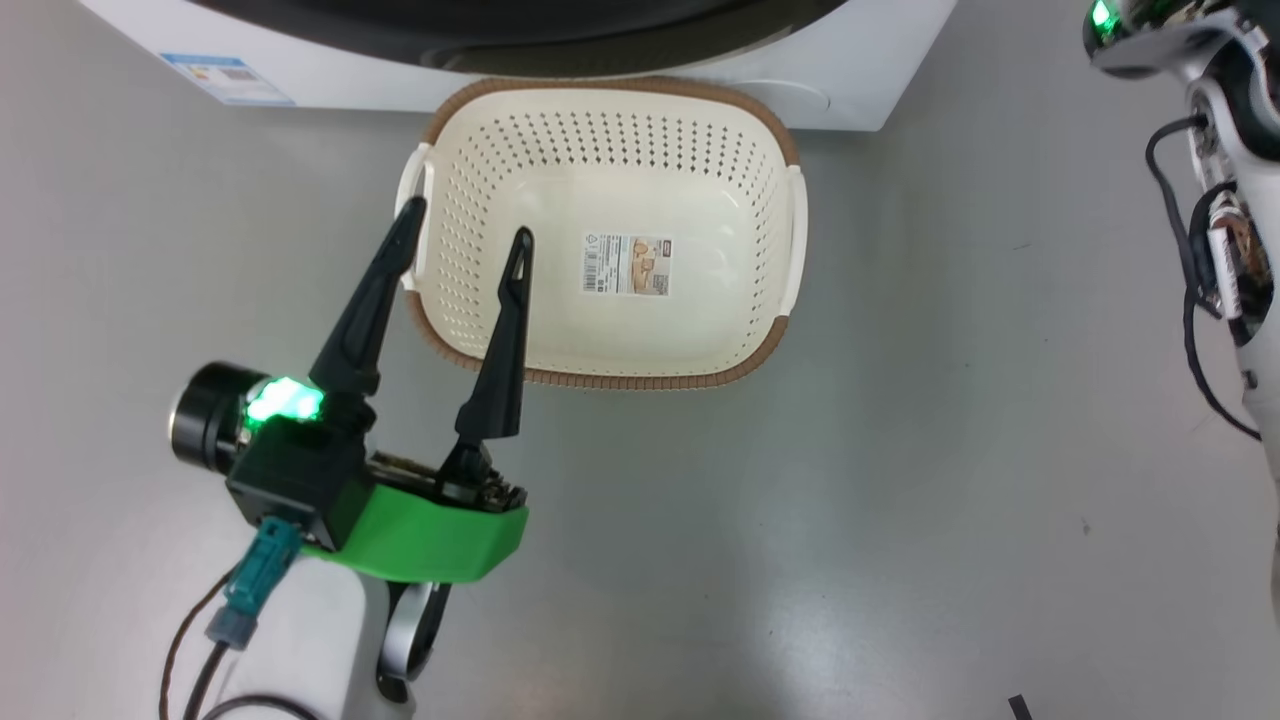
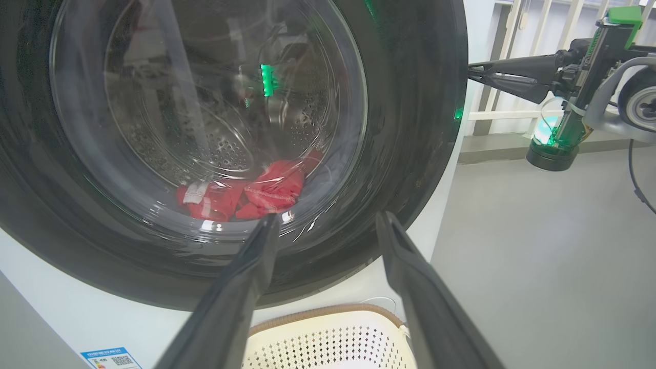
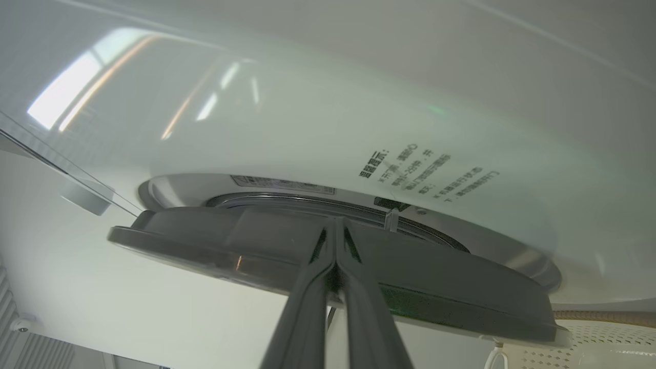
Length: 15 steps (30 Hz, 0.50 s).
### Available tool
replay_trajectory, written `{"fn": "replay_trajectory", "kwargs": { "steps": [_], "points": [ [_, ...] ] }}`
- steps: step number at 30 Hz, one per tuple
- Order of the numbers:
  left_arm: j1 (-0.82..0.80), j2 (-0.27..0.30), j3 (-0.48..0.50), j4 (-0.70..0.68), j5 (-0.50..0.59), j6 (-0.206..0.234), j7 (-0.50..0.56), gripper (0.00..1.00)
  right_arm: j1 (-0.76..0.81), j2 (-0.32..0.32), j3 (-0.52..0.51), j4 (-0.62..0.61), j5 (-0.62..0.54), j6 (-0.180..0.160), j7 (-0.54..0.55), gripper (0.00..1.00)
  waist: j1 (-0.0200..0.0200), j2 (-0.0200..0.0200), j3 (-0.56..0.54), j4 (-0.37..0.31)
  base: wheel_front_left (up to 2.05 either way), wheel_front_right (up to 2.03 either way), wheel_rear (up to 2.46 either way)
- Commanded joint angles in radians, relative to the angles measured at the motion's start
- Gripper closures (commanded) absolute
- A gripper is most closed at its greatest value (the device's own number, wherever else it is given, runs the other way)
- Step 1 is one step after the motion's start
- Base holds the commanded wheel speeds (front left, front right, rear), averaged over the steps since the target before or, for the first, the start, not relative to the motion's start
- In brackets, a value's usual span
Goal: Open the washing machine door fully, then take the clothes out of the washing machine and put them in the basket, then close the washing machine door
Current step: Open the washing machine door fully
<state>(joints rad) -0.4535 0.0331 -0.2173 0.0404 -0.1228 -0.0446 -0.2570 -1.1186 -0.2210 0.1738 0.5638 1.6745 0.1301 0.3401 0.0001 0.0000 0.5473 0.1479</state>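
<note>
The cream basket (image 1: 610, 380) with a brown rim stands empty on the floor in front of the white washing machine (image 1: 880, 60). My left gripper (image 1: 467, 222) is open and hangs over the basket's left side, holding nothing. In the left wrist view its fingers (image 2: 246, 287) point at the washing machine door (image 2: 410, 128), and the red clothes (image 2: 256, 195) lie behind the glass in the drum. My right gripper (image 2: 471, 72) is shut, its tips at the door's right edge. Seen edge-on, the door (image 3: 435, 277) shows a narrow gap from the white front, with the shut fingertips (image 3: 335, 223) against its rim.
Grey floor (image 1: 900, 500) spreads around the basket. My right arm (image 1: 1220, 200) with its cables stands at the right edge of the head view. A white railing (image 2: 517, 61) runs behind the machine's right side. A blue label (image 1: 228, 78) is on the machine's lower left front.
</note>
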Motion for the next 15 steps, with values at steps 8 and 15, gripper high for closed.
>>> {"fn": "replay_trajectory", "kwargs": {
  "steps": [8, 15],
  "points": [
    [-0.028, 0.017, 0.040, -0.030, 0.007, -0.002, -0.005, 0.00, -0.068, 0.016, -0.004, 0.006, 0.023, 0.001, 0.073, 1.00, -0.0001, 0.0000, 0.032, 0.014, 0.00, 0.00, 0.00],
    [-0.028, 0.017, 0.035, -0.039, -0.010, 0.006, -0.005, 0.00, -0.122, 0.015, -0.003, 0.039, 0.012, 0.001, 0.110, 1.00, -0.0001, 0.0000, 0.058, 0.027, 0.00, 0.00, 0.00]
  ]
}}
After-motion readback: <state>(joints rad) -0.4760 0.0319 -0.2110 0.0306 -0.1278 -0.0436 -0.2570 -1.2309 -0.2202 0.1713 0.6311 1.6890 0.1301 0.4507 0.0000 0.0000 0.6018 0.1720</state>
